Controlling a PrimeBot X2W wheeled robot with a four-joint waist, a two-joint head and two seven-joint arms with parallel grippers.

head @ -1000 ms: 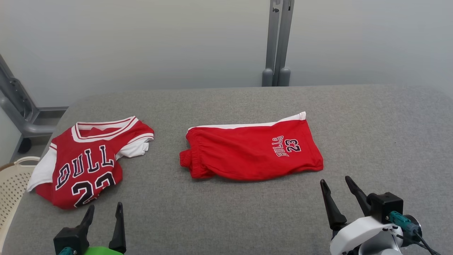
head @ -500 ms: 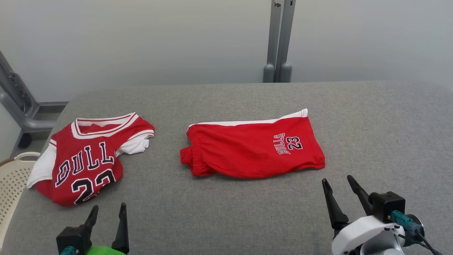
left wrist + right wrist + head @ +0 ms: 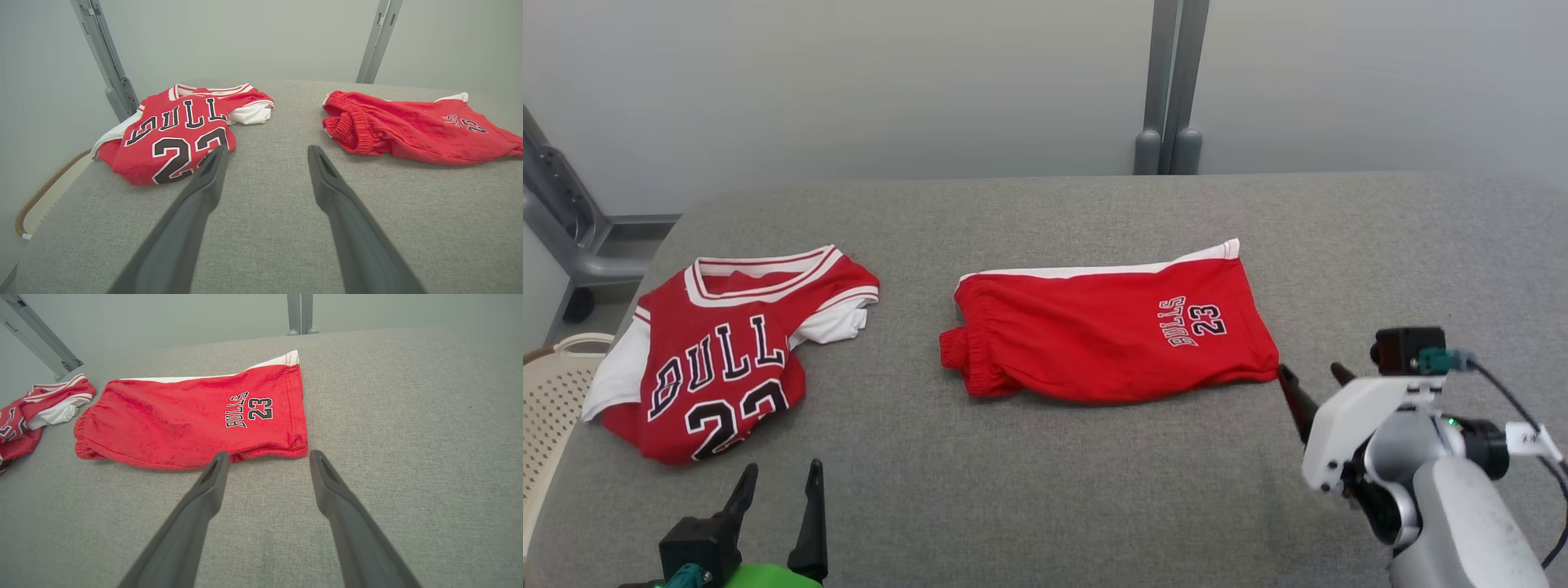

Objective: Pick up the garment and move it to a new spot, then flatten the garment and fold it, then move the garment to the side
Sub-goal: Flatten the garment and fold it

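At far left the basket showed only its rim and wall; we could not tell its contents. The jersey lay crumpled beside it on the table. Our left gripper hung open and empty. The shorts lay mid-table, with our right gripper open just beside their hem corner. We feared pinching only one layer, so that they would sag open on lifting.

Left claw spread wide, red jersey near, red shorts farther right, grey surface
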